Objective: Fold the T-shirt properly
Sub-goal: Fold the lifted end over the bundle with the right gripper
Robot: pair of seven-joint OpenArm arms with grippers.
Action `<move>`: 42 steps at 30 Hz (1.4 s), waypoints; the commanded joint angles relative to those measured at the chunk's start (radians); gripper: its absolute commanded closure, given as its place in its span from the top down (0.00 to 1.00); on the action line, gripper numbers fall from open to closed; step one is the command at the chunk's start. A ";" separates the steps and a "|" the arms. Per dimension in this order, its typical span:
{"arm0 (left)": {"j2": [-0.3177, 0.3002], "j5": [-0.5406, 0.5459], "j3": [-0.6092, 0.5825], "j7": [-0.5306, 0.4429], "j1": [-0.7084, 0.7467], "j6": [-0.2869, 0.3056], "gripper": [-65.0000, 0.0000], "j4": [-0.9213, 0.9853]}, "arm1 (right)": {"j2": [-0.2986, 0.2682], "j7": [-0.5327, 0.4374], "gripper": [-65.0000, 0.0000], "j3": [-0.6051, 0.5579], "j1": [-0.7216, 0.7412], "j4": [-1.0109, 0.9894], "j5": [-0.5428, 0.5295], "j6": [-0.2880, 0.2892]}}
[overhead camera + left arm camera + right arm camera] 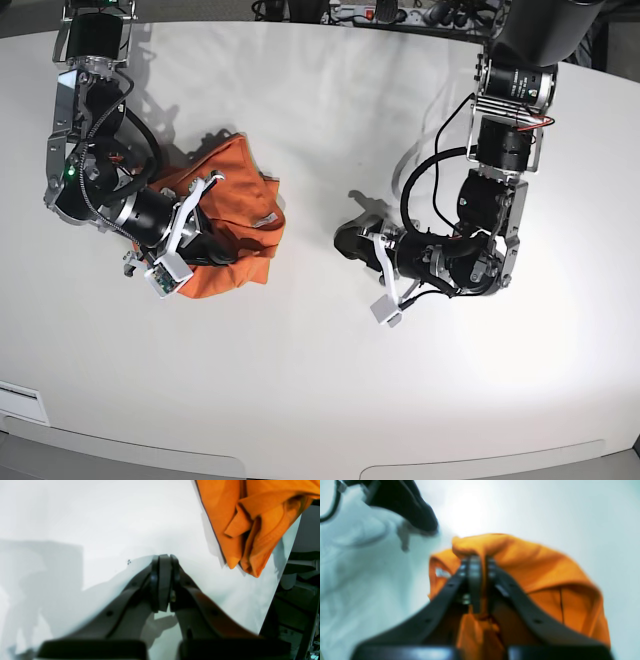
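The orange T-shirt (240, 205) lies crumpled in a heap on the white table (320, 390), left of centre in the base view. My right gripper (225, 250) is at the heap's near edge. The right wrist view shows that gripper (477, 560) shut on a bunched fold of the T-shirt (545, 565), with cloth squeezed between the fingers. My left gripper (350, 240) rests low over bare table to the right of the shirt, apart from it. In the left wrist view this gripper (165, 557) is shut with nothing in it, and the T-shirt (250, 522) lies at the upper right.
The table's edge (277, 592) runs close past the shirt in the left wrist view, with dark equipment beyond it. Cables and a power strip (390, 15) sit at the table's far edge. The left arm's dark tip (417, 512) shows at the upper left of the right wrist view.
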State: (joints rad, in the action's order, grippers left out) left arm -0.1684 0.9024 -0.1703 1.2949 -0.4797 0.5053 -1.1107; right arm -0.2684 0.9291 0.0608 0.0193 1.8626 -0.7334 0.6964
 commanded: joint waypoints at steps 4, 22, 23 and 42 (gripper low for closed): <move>-0.003 0.024 0.002 -0.001 -0.031 -0.001 0.00 -0.014 | -0.008 -0.085 0.00 0.005 0.035 0.016 -0.024 0.002; -0.003 0.106 0.002 0.053 -0.031 0.000 0.00 -0.014 | 0.163 -0.175 0.00 -0.093 0.145 -0.018 0.167 0.002; -0.003 0.106 0.002 0.053 -0.031 0.000 0.00 -0.014 | 0.166 -0.204 0.00 -0.104 0.151 -0.038 0.193 0.002; -0.016 0.105 0.002 0.061 -0.031 0.027 0.00 -0.014 | 0.090 0.255 0.57 -0.132 0.134 0.172 -0.237 0.002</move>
State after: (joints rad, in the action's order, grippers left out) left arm -0.1818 0.9802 -0.1703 1.3567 -0.4793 0.5289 -1.1107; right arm -0.1783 1.2179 -0.0750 0.1238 2.0125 -0.9371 0.6964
